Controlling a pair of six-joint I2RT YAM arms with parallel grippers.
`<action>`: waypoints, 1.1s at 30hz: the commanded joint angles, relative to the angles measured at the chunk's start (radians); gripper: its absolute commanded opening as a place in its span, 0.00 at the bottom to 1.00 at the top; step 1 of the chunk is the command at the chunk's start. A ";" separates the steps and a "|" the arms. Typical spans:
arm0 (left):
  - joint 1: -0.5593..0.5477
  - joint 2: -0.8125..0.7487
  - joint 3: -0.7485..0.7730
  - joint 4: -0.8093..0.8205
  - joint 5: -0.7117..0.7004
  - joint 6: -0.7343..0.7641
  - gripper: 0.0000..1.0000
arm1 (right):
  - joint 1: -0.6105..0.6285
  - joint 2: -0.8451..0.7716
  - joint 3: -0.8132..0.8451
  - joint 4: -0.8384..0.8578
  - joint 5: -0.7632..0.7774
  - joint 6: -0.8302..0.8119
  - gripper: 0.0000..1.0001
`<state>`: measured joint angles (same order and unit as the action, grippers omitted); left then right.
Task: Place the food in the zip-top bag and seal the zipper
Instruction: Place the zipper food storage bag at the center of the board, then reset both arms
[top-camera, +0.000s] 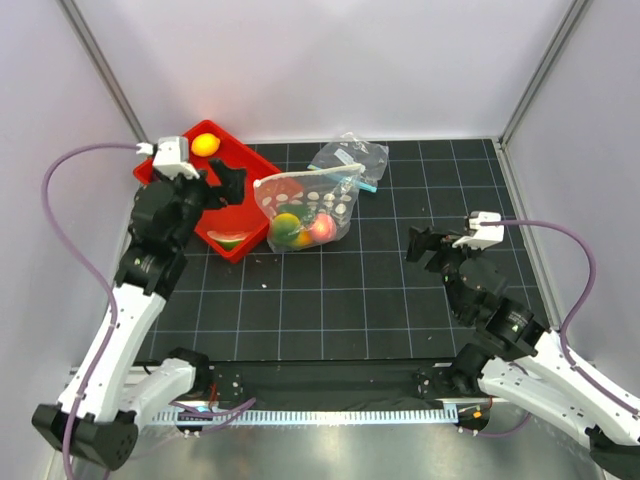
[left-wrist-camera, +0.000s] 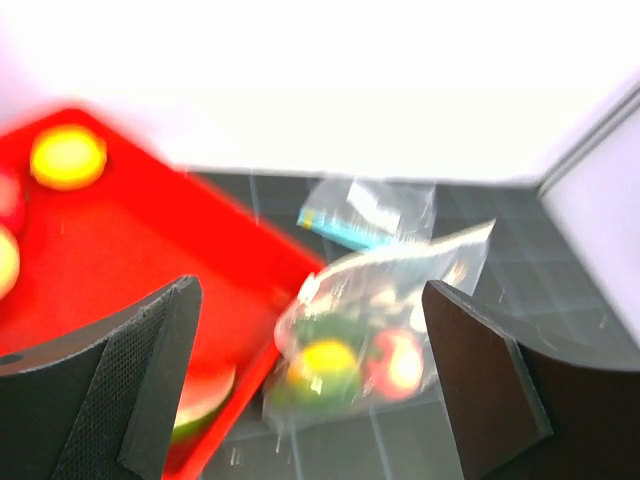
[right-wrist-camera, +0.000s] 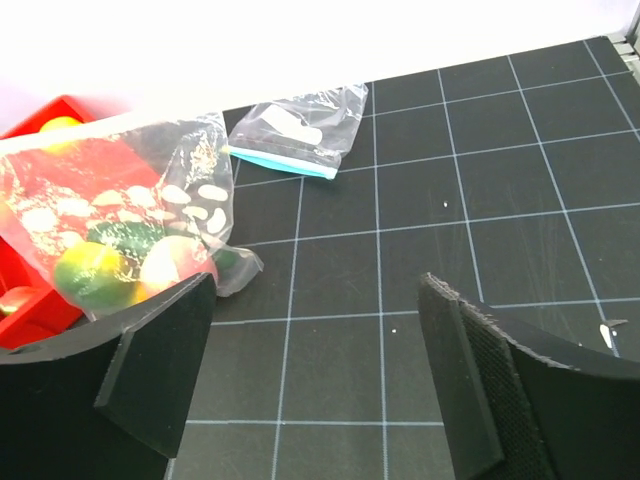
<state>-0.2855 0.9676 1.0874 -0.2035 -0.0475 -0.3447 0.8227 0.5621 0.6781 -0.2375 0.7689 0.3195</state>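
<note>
Bag position: the zip-top bag (top-camera: 310, 200) lies just past the middle of the black gridded table (top-camera: 380, 300), toward 11 o'clock, with its left side just beside the red tray (top-camera: 240, 148).
Bag axis: the zipper (top-camera: 300, 176) runs from 9 to 3 o'clock, its right end tipped slightly away. The mouth points to 12 o'clock and the full bottom to 6.
Bag look: clear crinkly film with rows of white round dots, bulging low and slack near the top. I cannot tell whether the pale strip is pressed closed.
Food: the food (top-camera: 287, 228) is glossy, rounded pieces heaped in the bag's bottom, yellow-green at 9 o'clock and red at 3. A yellow fruit (top-camera: 205, 144) sits in the tray's 12 o'clock corner.
Left arm: the left fingers (left-wrist-camera: 150, 380) are spread wide and empty, over the tray at the bag's 9 o'clock.
Right arm: the right fingers (right-wrist-camera: 160, 360) are spread wide and empty, well apart from the bag at its 4 o'clock.
Other pouch: a smaller clear pouch (top-camera: 350, 160) with a teal strip lies flat at the bag's 1 o'clock.
</note>
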 joint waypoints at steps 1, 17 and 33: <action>0.000 -0.108 -0.111 0.243 -0.034 -0.005 0.95 | -0.004 -0.024 0.008 0.067 0.030 0.041 0.90; 0.000 -0.141 -0.175 0.381 0.161 -0.004 0.98 | -0.004 -0.160 -0.060 0.089 0.075 0.030 0.93; 0.002 -0.084 -0.150 0.365 0.215 -0.025 1.00 | -0.002 -0.180 -0.107 0.122 0.069 0.012 0.94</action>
<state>-0.2855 0.8749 0.8883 0.1200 0.1360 -0.3611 0.8227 0.3859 0.5724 -0.1768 0.8097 0.3351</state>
